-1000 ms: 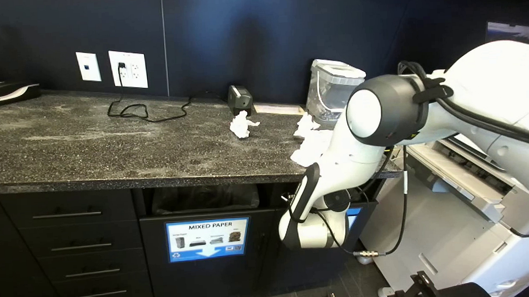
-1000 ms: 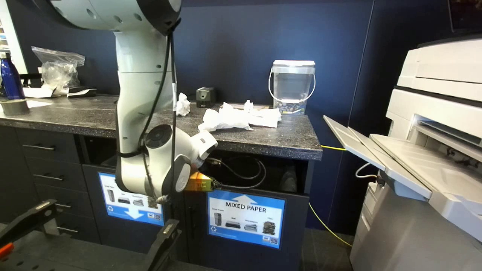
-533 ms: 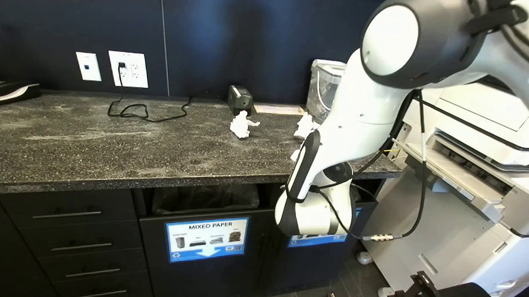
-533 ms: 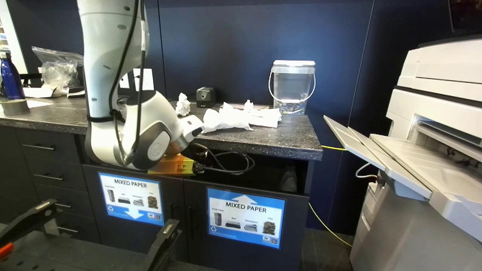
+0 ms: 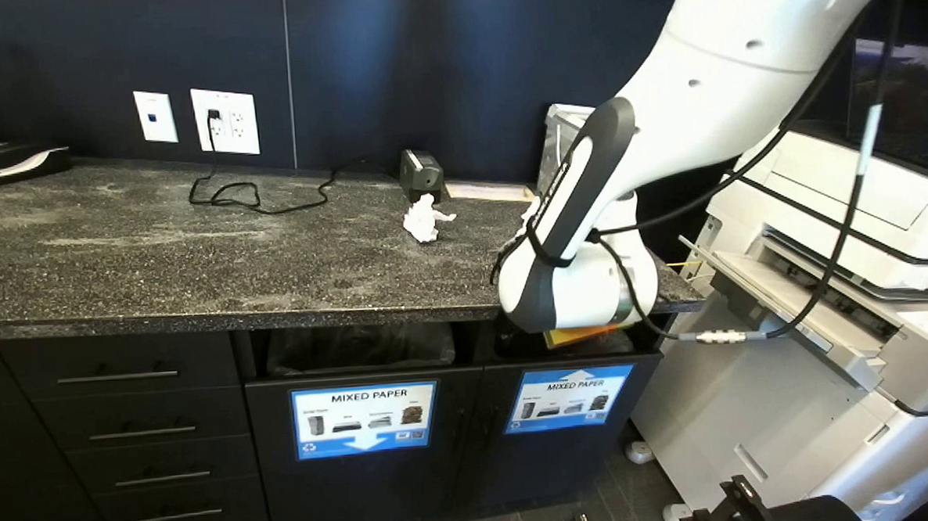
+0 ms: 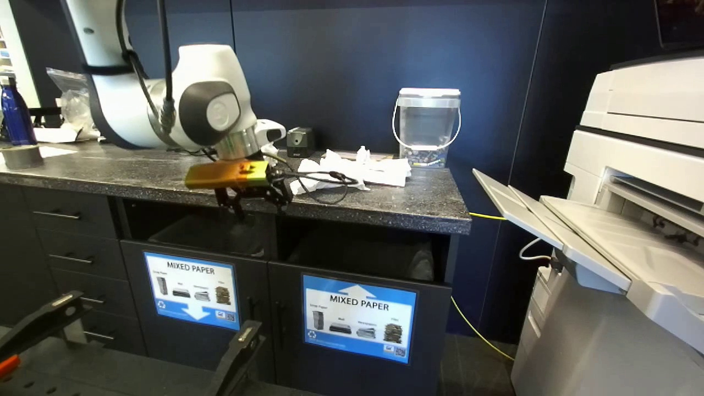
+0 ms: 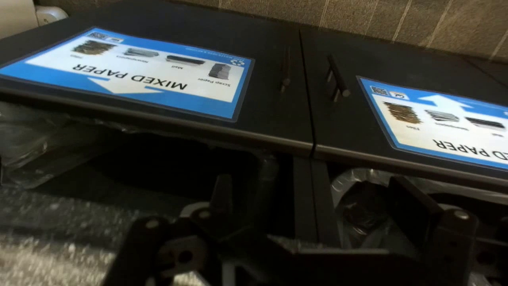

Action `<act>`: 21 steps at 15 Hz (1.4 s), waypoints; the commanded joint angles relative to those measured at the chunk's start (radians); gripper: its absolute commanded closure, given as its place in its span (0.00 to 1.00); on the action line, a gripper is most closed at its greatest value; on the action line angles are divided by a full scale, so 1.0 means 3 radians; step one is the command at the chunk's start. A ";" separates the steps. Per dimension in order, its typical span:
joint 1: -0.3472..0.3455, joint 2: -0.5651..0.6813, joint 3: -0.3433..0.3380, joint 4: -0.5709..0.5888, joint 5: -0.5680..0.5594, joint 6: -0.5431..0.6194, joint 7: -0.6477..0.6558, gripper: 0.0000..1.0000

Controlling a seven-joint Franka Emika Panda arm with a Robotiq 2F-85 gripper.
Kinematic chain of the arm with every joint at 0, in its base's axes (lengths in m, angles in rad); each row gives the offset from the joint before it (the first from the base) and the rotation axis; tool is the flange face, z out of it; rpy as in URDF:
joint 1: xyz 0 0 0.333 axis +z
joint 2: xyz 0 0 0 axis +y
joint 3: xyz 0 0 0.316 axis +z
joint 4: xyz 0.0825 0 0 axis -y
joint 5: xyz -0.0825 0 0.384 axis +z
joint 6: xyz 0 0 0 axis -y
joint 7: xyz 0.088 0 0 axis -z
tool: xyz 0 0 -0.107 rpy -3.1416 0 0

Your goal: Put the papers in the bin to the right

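In an exterior view, a paper wad (image 5: 423, 221) at ten o'clock from the arm (image 5: 591, 290). In an exterior view, more papers (image 6: 333, 171) at two o'clock from the gripper (image 6: 260, 211), right bin (image 6: 379, 278) at four. Wrist view: fingers (image 7: 414, 208) spread, empty; I'd lift, then straddle the papers squarely.

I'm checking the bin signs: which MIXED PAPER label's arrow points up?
The label nearer the printer: in both exterior views its white arrow points up. The arrow on the other label points down.
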 commanded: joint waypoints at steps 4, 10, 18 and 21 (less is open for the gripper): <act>0.0462 -0.1110 -0.0455 0.0022 -0.0648 -0.0752 0.0195 0.00; 0.0013 -0.1164 0.0356 0.0651 -0.0283 -0.0881 -0.0078 0.00; -0.0344 -0.0237 0.0670 0.1662 -0.0619 -0.0786 0.0309 0.00; -0.0309 0.0099 0.0487 0.2066 -0.0965 -0.0839 0.0554 0.00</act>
